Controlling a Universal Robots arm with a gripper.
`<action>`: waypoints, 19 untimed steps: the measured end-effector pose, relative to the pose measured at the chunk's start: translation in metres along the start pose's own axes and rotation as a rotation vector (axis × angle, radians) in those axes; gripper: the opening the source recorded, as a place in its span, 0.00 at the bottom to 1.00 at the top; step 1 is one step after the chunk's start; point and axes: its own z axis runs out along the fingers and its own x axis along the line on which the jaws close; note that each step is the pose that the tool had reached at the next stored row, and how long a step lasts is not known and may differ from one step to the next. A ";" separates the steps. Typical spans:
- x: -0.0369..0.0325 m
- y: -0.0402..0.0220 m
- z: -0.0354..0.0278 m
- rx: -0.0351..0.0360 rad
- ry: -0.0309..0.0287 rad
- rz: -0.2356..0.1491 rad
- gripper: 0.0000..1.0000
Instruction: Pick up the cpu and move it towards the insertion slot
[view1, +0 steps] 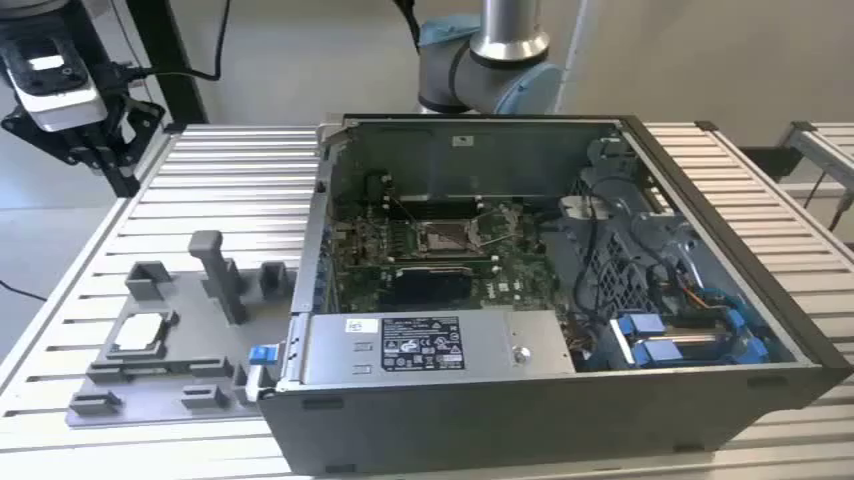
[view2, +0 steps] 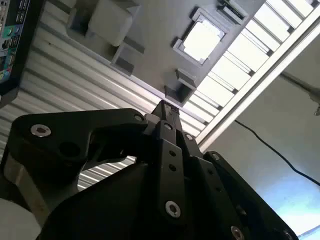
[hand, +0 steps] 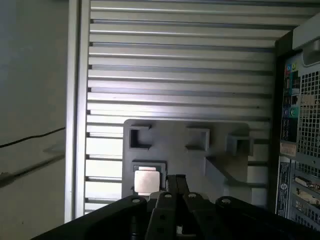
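Our claw (hand: 175, 179) hangs closed and empty over the grey fixture (hand: 170, 135), near the cpu (hand: 146, 181) lying in its nest. In the exterior view we see the insertion slot (view1: 445, 235) at two o'clock from the cpu, inside the open computer case (view1: 561, 410).

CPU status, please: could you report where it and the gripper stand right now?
Gripper shut, empty, apart from the cpu. Cpu seated in grey fixture, untouched. Insertion slot inside the open case; its side wall stands between.
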 end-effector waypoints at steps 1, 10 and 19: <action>0.0000 0.0000 0.0000 0.0000 0.0000 0.000 0.00; 0.0000 0.0000 0.0000 0.0000 0.0000 0.000 0.00; 0.0074 -0.0076 0.0007 -0.0001 -0.0001 0.000 0.00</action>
